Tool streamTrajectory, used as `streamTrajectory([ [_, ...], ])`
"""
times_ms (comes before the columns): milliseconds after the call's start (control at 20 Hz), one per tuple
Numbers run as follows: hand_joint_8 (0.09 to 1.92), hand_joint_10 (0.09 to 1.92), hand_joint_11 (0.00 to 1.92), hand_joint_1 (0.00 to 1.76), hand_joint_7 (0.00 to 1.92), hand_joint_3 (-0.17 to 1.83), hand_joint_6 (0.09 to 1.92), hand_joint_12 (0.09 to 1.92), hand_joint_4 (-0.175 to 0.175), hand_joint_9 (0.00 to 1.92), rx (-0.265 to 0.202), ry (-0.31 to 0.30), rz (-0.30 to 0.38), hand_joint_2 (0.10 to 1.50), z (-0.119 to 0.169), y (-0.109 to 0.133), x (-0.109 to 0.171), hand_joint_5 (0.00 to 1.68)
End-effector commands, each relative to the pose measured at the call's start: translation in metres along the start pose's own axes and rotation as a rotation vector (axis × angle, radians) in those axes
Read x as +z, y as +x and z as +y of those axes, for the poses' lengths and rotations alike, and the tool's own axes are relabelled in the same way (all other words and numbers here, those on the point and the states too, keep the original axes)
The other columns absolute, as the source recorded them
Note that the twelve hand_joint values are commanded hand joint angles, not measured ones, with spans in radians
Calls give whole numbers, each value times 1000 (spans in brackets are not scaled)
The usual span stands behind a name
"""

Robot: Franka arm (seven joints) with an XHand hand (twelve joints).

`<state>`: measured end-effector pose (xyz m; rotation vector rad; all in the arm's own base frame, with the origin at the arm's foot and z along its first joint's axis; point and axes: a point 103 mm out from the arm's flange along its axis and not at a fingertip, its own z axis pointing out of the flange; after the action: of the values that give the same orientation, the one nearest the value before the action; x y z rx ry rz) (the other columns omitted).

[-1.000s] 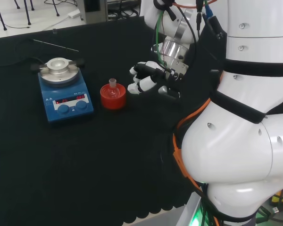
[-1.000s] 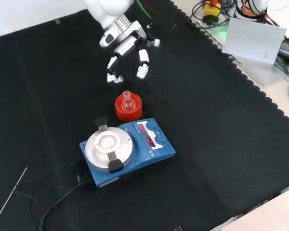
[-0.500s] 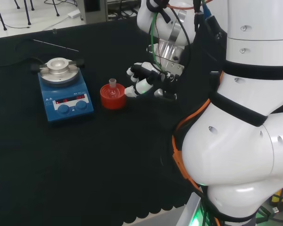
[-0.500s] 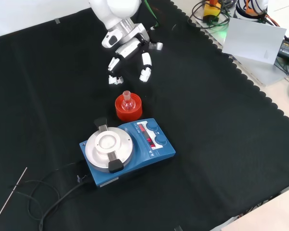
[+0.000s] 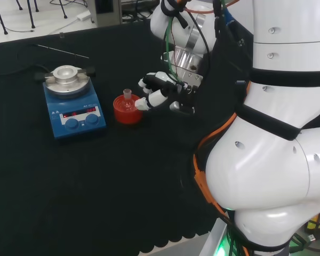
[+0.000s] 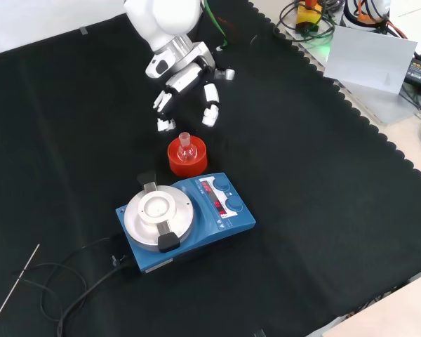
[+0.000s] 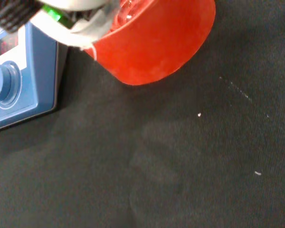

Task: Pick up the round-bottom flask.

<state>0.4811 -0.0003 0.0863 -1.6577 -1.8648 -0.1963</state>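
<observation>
A small clear round-bottom flask [image 5: 127, 101] [image 6: 186, 149] sits neck up in a red ring stand [image 5: 127, 110] [image 6: 186, 159] [image 7: 156, 42] on the black cloth. In the head view the hand [image 5: 161, 90] hangs just right of the flask, its fingertips [image 5: 141, 105] close over the stand's edge. The front view shows the hand [image 6: 186, 77] just beyond the stand, fingers spread and pointing down, nothing between them. I cannot tell whether a fingertip touches the stand. The hand is open.
A blue stirrer hotplate [image 5: 72, 104] [image 6: 182, 221] [image 7: 14, 80] with a round white top stands right beside the stand, its cable [image 6: 70, 281] trailing off. A thin rod [image 5: 61, 50] [image 6: 14, 288] lies farther out. The arm's big white links [image 5: 272, 133] stand on the head view's right.
The hand has moved toward the flask, leftward in the head view and nearer in the front view, its fingertips now at the stand's edge. The flask and stand have not moved.
</observation>
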Motion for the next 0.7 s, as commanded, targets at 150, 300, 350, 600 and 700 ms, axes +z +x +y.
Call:
streamTrajectory([
  [150, 865, 980, 180, 778, 337, 456, 753, 1474, -43, 498, -4, 16, 4, 606, 28, 0, 1, 260],
  [300, 864, 981, 182, 779, 337, 452, 753, 1474, -43, 498, -11, 19, 11, 610, 29, -6, -6, 256],
  [350, 865, 981, 183, 779, 337, 450, 753, 1474, -44, 498, -9, 22, 5, 611, 31, -7, -6, 255],
  [600, 863, 979, 184, 798, 337, 435, 760, 1471, -47, 496, -22, 31, -20, 598, 39, -7, 1, 261],
  [700, 863, 978, 185, 818, 339, 428, 770, 1470, -50, 496, -18, 17, -13, 588, 47, -6, 11, 276],
])
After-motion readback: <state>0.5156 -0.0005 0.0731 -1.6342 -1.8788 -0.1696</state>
